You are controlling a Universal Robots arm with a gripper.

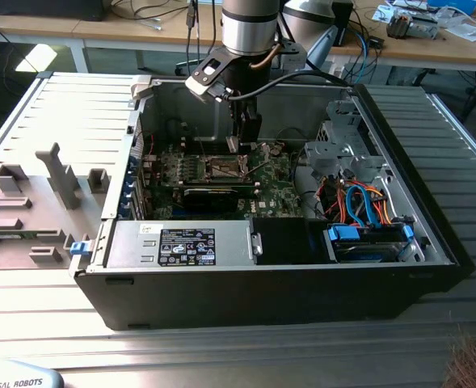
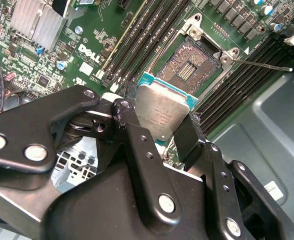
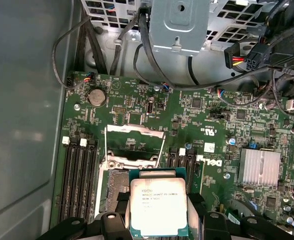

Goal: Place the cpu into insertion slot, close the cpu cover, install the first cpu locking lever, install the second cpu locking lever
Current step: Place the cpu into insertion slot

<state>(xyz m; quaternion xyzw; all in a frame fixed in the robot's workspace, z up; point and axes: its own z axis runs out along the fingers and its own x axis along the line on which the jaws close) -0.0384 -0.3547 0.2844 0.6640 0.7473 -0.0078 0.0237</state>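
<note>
End effector (image 2: 157,120) clamped on cpu (image 3: 159,202), metal top up, seemingly level, above insertion slot (image 2: 189,67).

Ribbed grey table (image 1: 221,356) carries open computer case (image 1: 262,299), grey fixture plate (image 1: 76,113) beside.

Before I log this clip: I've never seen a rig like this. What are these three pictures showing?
The exterior view looks from outside at a robot arm reaching into an open computer case that lies on its side. Both wrist views come from cameras riding on the arm, looking down at the green motherboard. The gripper is shut on the cpu, a small square silvery chip pinched by its edges. The chip is held near the empty insertion slot, not yet in it. The cpu cover stands open.
</note>
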